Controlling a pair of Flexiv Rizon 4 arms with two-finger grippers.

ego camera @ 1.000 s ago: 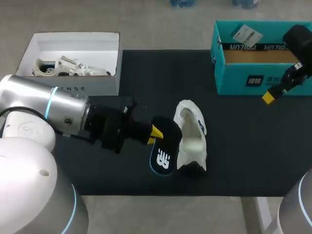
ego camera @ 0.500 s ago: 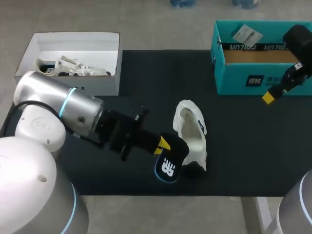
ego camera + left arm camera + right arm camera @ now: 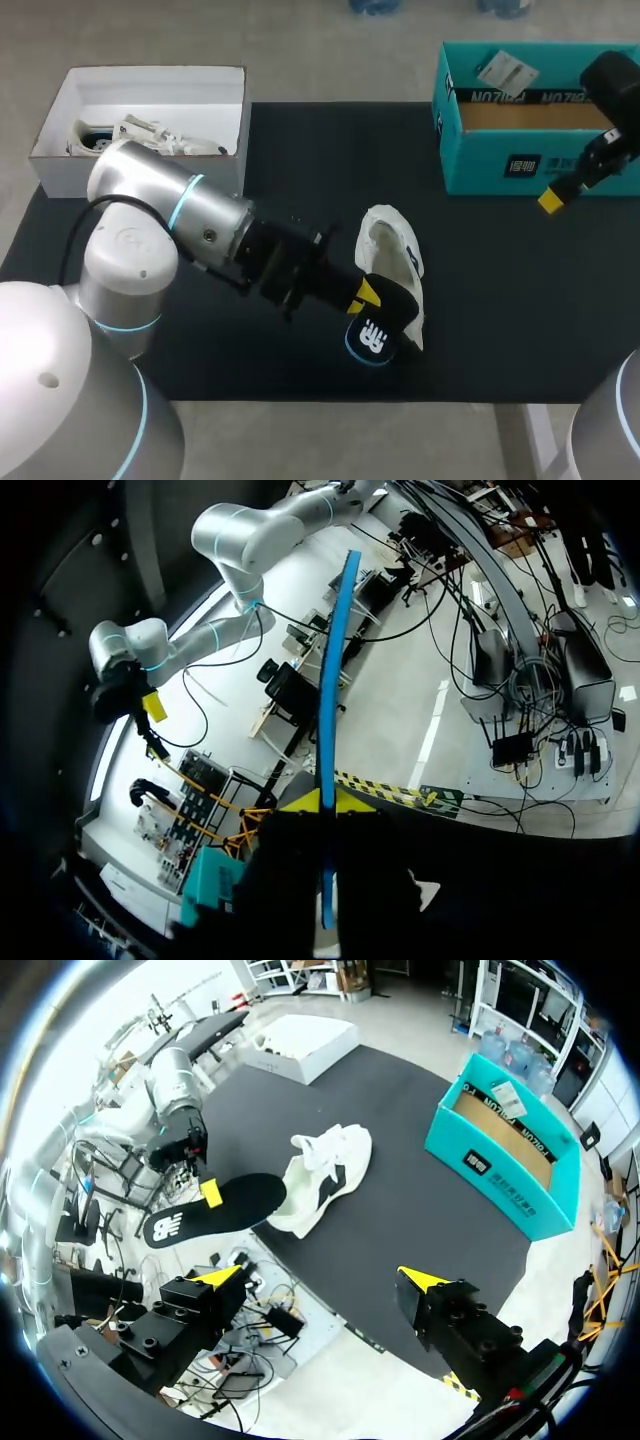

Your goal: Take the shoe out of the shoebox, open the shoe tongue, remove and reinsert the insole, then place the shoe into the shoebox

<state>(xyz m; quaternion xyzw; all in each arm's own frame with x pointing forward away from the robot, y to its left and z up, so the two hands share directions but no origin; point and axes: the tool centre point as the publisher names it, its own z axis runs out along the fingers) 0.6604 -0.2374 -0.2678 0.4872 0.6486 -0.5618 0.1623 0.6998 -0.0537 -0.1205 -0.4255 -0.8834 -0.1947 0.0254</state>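
Near-centre, a black, blue-rimmed insole (image 3: 376,328) is clamped by the left gripper (image 3: 364,294), the shoe (image 3: 392,262) partly hidden; right gripper (image 3: 318,1278) spread wide.

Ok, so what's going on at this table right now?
The left gripper is shut on a black insole, holding it right by the near end of the white shoe. The shoe lies on the black mat, out of the teal shoebox. The right gripper is open and empty, over by the shoebox. A white box with another shoe in it sits at the far left.
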